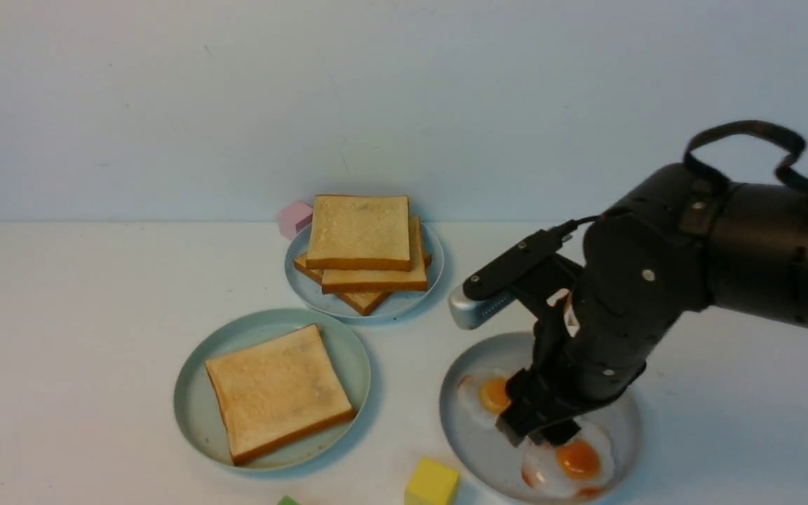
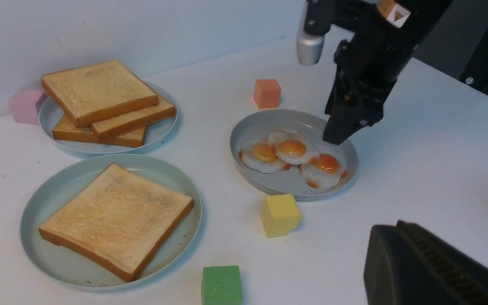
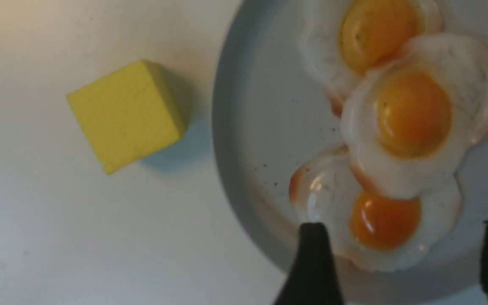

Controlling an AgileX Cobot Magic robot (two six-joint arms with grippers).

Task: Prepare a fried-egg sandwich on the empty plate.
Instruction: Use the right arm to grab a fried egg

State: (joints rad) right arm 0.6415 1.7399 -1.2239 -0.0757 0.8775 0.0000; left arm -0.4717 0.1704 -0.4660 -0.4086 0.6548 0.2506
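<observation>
The mint-green plate (image 1: 193, 382) (image 2: 32, 203) at the front left holds one toast slice (image 1: 278, 393) (image 2: 115, 220). No assembled fried-egg sandwich is in view. Three fried eggs (image 2: 292, 148) (image 3: 413, 114) overlap on a grey plate (image 1: 460, 421) (image 2: 252, 127) at the front right. My right gripper (image 1: 537, 431) (image 3: 405, 237) hangs open just above the nearest egg (image 1: 576, 459) (image 3: 384, 220), one dark fingertip (image 3: 314, 254) on each side, holding nothing. My left gripper (image 2: 398, 226) shows only in its own wrist view, shut and empty, well off from the plates.
A pale-blue plate (image 1: 404, 303) at the back carries stacked toast slices (image 1: 360, 231) (image 2: 98, 91). Foam cubes lie around: yellow (image 1: 432, 482) (image 3: 127, 114) by the grey plate, green (image 2: 221, 284) in front, pink (image 1: 294, 217) by the wall, orange (image 2: 267, 93) behind the eggs.
</observation>
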